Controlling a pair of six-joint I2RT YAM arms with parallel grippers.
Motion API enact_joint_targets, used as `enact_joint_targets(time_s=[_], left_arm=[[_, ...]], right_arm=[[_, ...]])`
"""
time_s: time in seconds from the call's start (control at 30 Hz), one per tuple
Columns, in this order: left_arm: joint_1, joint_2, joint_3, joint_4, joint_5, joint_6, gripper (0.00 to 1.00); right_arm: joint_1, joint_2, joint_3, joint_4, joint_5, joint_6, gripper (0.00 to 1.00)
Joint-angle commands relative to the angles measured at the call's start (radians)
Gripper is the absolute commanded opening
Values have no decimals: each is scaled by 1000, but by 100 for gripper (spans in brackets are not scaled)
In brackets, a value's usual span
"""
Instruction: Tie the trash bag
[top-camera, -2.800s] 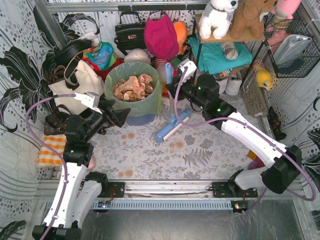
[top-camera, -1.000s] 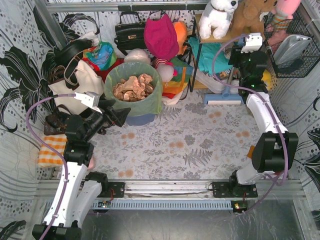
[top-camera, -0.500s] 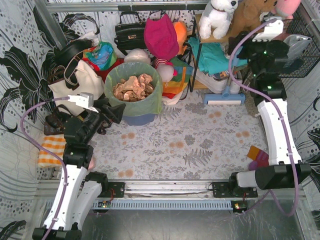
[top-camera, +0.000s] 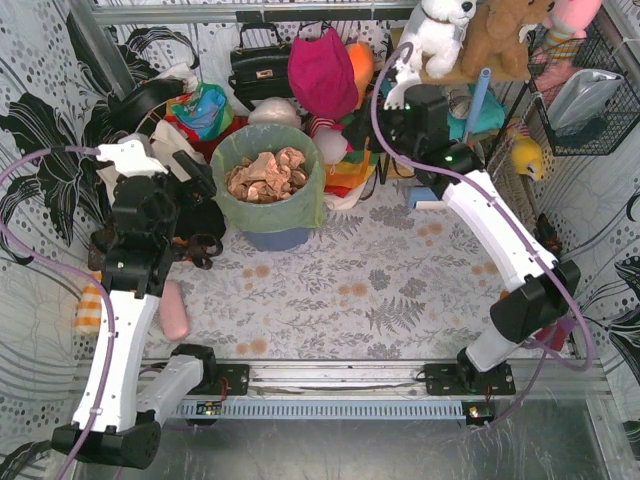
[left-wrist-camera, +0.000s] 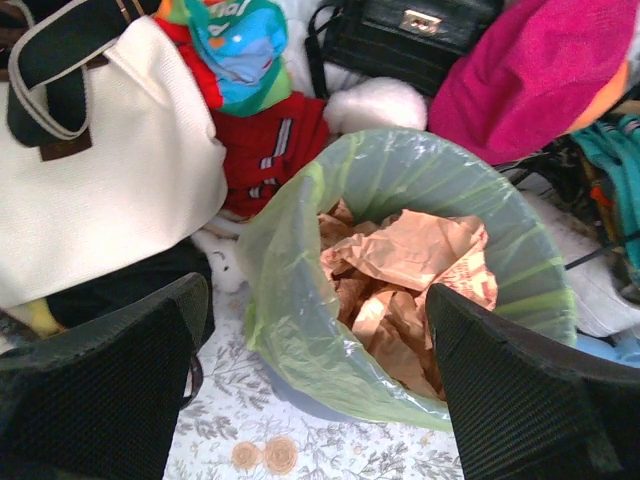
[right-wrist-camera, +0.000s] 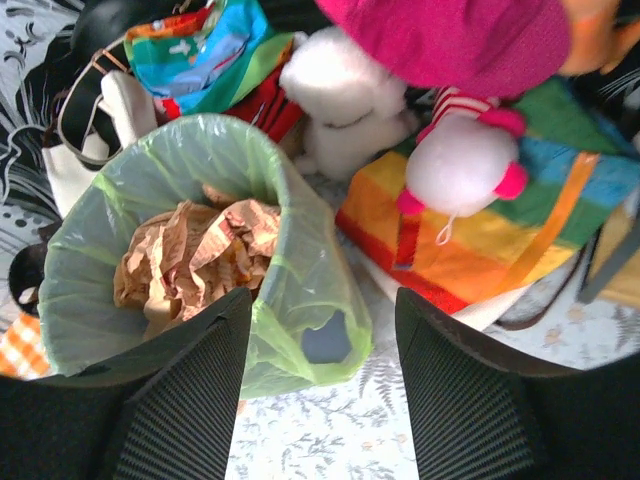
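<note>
The trash bag (top-camera: 303, 205) is thin light-green plastic, open, its rim folded over a blue-grey bin, with crumpled brown paper (top-camera: 265, 172) inside. My left gripper (top-camera: 198, 175) is open and empty just left of the bag's rim. In the left wrist view it (left-wrist-camera: 315, 400) hovers above the bag's near edge (left-wrist-camera: 300, 300), with a finger on each side. My right gripper (top-camera: 368, 125) is open and empty to the right of the bag. In the right wrist view it (right-wrist-camera: 320, 400) hangs above the bag's folded skirt (right-wrist-camera: 300, 270), where a hole shows the bin (right-wrist-camera: 325, 340).
A cream tote (top-camera: 165, 160) stands left of the bin. A black handbag (top-camera: 260, 65) and a magenta hat (top-camera: 322, 72) are behind it, and a rainbow bag (top-camera: 350, 165) is to its right. A blue squeegee (top-camera: 448, 192) lies below the shelf with plush toys (top-camera: 440, 35).
The right arm carried the blue squeegee off to the back right, then swung back left to beside the bag. The left arm rose and moved back and to the left.
</note>
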Motion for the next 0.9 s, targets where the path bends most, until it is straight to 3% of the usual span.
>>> enact_joint_targets(time_s=[0.0,0.1,0.27,0.5,0.73,0.87], left_arm=[[-4,72,79,-143,-76,0,98],[-4,151,119,-177,-63,10,100],[-4,359,251,-330,-25,9,79],[-4,392,263,-299,-22,-1,63],[-4,446,334,-307,-32,27,60],[-4,469,357,-306,-39,38,58]], right_arm=[[31,27,5,53,-29,112,58],[44,54,-23,128,-73,158,54],[70,197,119,-14,-14,219,46],[99,356,323,-181,19,224,42],[106,477,503,-302,6,197,26],[109,522,560,-340,-15,188,26]])
